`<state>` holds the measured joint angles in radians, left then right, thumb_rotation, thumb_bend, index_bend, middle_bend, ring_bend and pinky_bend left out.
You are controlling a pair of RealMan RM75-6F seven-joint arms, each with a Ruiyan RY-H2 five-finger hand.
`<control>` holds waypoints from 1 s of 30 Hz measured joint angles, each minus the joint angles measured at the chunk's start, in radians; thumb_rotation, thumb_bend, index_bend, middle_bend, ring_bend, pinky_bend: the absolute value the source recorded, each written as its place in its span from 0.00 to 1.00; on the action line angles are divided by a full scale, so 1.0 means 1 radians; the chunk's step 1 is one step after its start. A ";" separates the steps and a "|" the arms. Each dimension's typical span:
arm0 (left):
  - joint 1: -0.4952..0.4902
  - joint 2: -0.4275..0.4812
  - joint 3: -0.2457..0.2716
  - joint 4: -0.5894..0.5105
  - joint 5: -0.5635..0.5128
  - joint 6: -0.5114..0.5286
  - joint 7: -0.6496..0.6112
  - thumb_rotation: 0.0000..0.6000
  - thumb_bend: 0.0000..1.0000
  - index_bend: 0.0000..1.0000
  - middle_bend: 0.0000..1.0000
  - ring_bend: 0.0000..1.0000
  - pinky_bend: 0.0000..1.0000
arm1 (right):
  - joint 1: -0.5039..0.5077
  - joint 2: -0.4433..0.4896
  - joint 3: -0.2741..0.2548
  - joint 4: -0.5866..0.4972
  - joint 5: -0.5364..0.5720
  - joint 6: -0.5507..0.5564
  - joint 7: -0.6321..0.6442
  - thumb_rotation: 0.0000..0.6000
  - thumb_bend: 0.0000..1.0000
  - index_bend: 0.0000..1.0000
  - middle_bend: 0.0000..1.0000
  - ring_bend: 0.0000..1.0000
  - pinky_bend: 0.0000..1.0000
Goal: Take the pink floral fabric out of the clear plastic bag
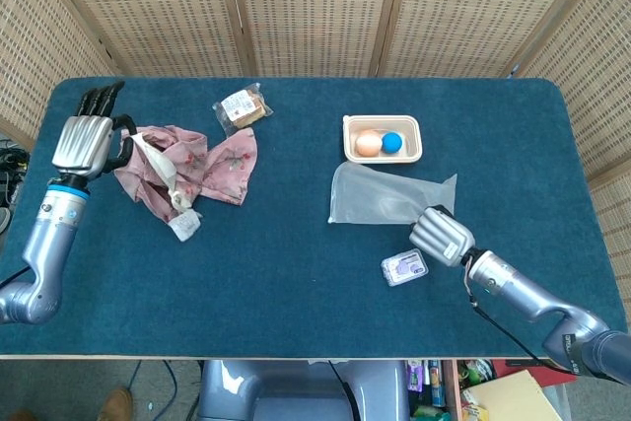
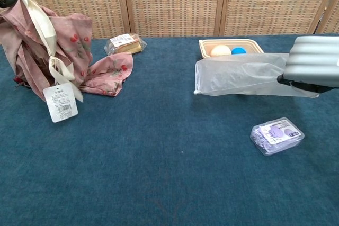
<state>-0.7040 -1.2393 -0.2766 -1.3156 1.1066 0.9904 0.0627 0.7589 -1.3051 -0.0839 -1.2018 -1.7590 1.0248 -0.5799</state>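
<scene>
The pink floral fabric [image 1: 187,160] [image 2: 47,51] is out of the bag, at the table's left. My left hand [image 1: 87,143] holds its upper end above the cloth, and a cream ribbon with a white tag [image 2: 61,103] dangles from it. Its lower end trails on the table [image 2: 108,75]. The clear plastic bag [image 1: 385,197] [image 2: 238,77] hangs flat and empty in mid-air at the right, gripped at its right end by my right hand [image 1: 442,234] [image 2: 315,63]. In the chest view only a fingertip of the left hand shows at the top left corner.
A beige tray [image 1: 383,153] with an orange ball and a blue ball sits behind the bag. A small clear packet with purple contents [image 1: 405,267] [image 2: 275,135] lies beneath the right hand. A wrapped snack [image 1: 243,108] lies at the back, dark red grapes behind the fabric.
</scene>
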 measured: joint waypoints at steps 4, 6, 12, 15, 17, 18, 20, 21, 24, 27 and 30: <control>0.004 0.028 0.013 -0.027 -0.021 -0.038 0.027 1.00 0.15 0.00 0.00 0.00 0.00 | -0.021 -0.002 0.005 0.001 0.009 0.029 0.026 1.00 0.13 0.31 0.56 0.66 0.80; 0.011 0.059 0.019 -0.067 -0.033 -0.054 0.055 1.00 0.11 0.00 0.00 0.00 0.00 | -0.044 0.001 0.010 -0.001 0.024 0.061 0.041 1.00 0.00 0.06 0.21 0.25 0.44; 0.063 0.149 0.030 -0.187 -0.028 0.000 0.047 1.00 0.08 0.00 0.00 0.00 0.00 | -0.103 0.036 0.036 -0.092 0.109 0.088 0.049 1.00 0.00 0.00 0.00 0.00 0.00; 0.103 0.187 0.038 -0.235 0.001 0.049 0.021 1.00 0.08 0.00 0.00 0.00 0.00 | -0.135 0.076 0.044 -0.167 0.128 0.119 0.059 1.00 0.00 0.00 0.00 0.00 0.00; 0.133 0.205 0.046 -0.266 0.027 0.086 -0.001 1.00 0.08 0.00 0.00 0.00 0.00 | -0.161 0.102 0.049 -0.206 0.135 0.155 0.071 1.00 0.00 0.00 0.00 0.00 0.00; 0.155 0.216 0.053 -0.285 0.046 0.114 -0.016 1.00 0.08 0.00 0.00 0.00 0.00 | -0.173 0.109 0.052 -0.218 0.138 0.173 0.077 1.00 0.00 0.00 0.00 0.00 0.00; 0.192 0.228 0.064 -0.312 0.073 0.160 -0.045 1.00 0.08 0.00 0.00 0.00 0.00 | -0.205 0.120 0.058 -0.240 0.147 0.220 0.097 1.00 0.00 0.00 0.00 0.00 0.00; 0.218 0.234 0.072 -0.326 0.091 0.192 -0.070 1.00 0.08 0.00 0.00 0.00 0.00 | -0.222 0.123 0.061 -0.249 0.154 0.242 0.109 1.00 0.00 0.00 0.00 0.00 0.00; 0.281 0.236 0.098 -0.346 0.141 0.277 -0.116 1.00 0.07 0.00 0.00 0.00 0.00 | -0.283 0.127 0.074 -0.291 0.198 0.310 0.159 1.00 0.00 0.00 0.00 0.00 0.00; 0.339 0.226 0.126 -0.354 0.193 0.369 -0.120 1.00 0.08 0.00 0.00 0.00 0.00 | -0.340 0.129 0.083 -0.351 0.255 0.352 0.217 1.00 0.00 0.00 0.00 0.00 0.00; 0.402 0.204 0.158 -0.367 0.236 0.461 -0.097 1.00 0.07 0.00 0.00 0.00 0.00 | -0.385 0.125 0.087 -0.388 0.280 0.385 0.270 1.00 0.00 0.00 0.00 0.00 0.00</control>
<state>-0.3020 -1.0354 -0.1182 -1.6829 1.3422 1.4516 -0.0348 0.3737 -1.1800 0.0032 -1.5893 -1.4788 1.4103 -0.3104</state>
